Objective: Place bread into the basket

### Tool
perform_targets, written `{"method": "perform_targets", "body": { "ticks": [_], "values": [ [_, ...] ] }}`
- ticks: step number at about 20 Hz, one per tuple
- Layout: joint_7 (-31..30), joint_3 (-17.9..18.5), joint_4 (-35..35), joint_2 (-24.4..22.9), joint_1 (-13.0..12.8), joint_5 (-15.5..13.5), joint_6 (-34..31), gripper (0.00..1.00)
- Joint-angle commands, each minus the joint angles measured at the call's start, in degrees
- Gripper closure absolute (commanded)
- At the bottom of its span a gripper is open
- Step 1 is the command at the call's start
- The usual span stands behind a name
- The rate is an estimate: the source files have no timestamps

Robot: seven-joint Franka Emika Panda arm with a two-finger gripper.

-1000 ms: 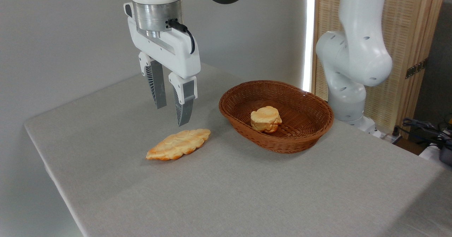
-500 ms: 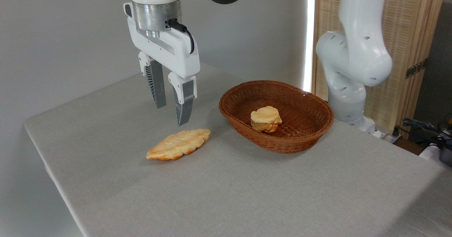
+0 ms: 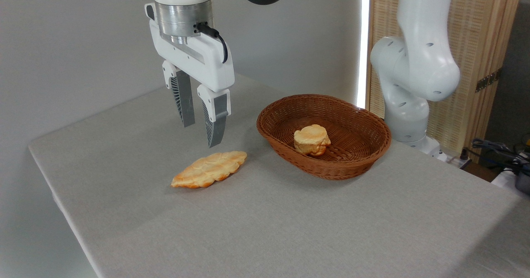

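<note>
Your gripper (image 3: 202,134) hangs above the table (image 3: 290,228) with its two fingers spread fully apart, holding nothing. The bread (image 3: 209,169), a long flat leaf-shaped pastry, lies on the cloth just below and left of the basket (image 3: 285,104), not touching it. It looks light, thin and likely crumbly or slick on its ridged top; grip it gently across the narrow middle.
</note>
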Motion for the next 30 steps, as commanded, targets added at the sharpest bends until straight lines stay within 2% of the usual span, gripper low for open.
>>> {"method": "perform_targets", "body": {
  "ticks": [1, 30],
  "values": [
    [-1.24, 0.36, 0.73, 0.18, -0.48, -0.76, -1.08, 0.0],
    [-0.45, 0.1, 0.64, 0.88, -0.92, -0.23, -3.54, 0.0]
  ]
}}
